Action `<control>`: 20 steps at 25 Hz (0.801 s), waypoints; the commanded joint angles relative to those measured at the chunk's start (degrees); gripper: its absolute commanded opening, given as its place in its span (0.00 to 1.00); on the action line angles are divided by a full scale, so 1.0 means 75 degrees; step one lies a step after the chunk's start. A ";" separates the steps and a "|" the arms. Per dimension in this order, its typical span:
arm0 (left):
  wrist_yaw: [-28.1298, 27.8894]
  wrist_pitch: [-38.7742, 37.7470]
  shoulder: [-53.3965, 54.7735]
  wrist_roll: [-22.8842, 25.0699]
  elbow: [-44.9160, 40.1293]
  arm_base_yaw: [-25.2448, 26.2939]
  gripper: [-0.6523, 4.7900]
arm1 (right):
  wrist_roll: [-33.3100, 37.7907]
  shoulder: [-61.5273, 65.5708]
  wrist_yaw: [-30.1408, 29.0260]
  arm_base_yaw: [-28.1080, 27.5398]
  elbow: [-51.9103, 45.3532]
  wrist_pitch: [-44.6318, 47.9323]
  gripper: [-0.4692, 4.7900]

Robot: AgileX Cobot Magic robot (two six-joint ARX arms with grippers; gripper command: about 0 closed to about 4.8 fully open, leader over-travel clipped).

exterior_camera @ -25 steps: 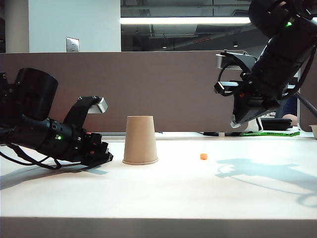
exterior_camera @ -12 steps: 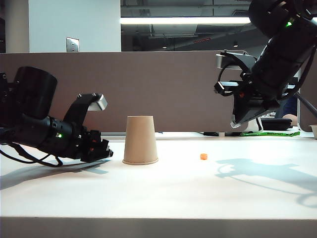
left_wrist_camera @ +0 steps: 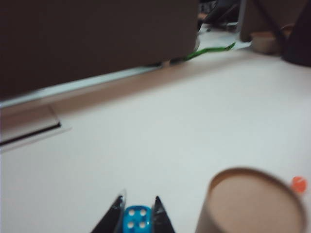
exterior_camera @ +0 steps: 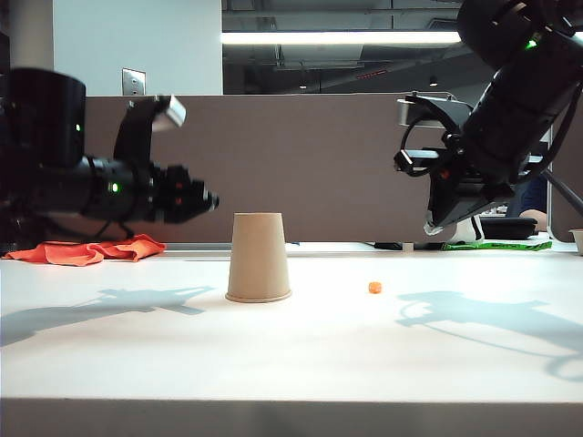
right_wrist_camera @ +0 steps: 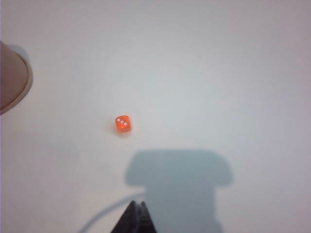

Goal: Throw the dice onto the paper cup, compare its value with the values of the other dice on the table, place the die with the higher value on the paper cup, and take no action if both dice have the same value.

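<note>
White tabletop under office lights carries the paper cup [exterior_camera: 259, 257], upside down at centre. At its 3 o'clock lies the orange die [exterior_camera: 374, 288], well apart. Left gripper [exterior_camera: 208, 198] hangs at the cup's 10 o'clock, pinching the blue die [left_wrist_camera: 136, 219]. Right gripper [right_wrist_camera: 135, 212] – jaws closed, empty – hovers above the orange die.

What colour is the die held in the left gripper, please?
Bright blue die with white pips; the left wrist view shows it best.

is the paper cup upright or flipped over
Flipped over: the paper cup stands with its wide rolled rim on the table and its narrower closed base on top, as the left wrist view also shows.
</note>
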 commanded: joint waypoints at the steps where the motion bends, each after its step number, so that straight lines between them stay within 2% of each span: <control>1: 0.0915 0.0233 -0.0382 -0.0009 0.0041 -0.0003 0.22 | 0.0006 -0.0035 0.0006 0.0003 0.0012 0.0117 0.08; 7: 0.2766 -0.0093 -0.0493 0.0047 0.0055 -0.0006 0.22 | 0.0006 -0.0035 0.0006 0.0003 0.0012 0.0119 0.08; 12: 0.2868 -0.0254 -0.0490 0.0233 0.0137 -0.0006 0.23 | 0.0012 -0.0035 0.0006 0.0003 0.0012 0.0119 0.08; 15: 0.3185 -0.0603 -0.0487 0.0274 0.0356 -0.0009 0.23 | 0.0012 -0.0035 0.0006 0.0003 0.0012 0.0122 0.08; 20: 0.3185 -0.1285 -0.0455 0.0425 0.0580 -0.0009 0.23 | 0.0015 -0.0035 0.0006 0.0003 0.0012 0.0122 0.08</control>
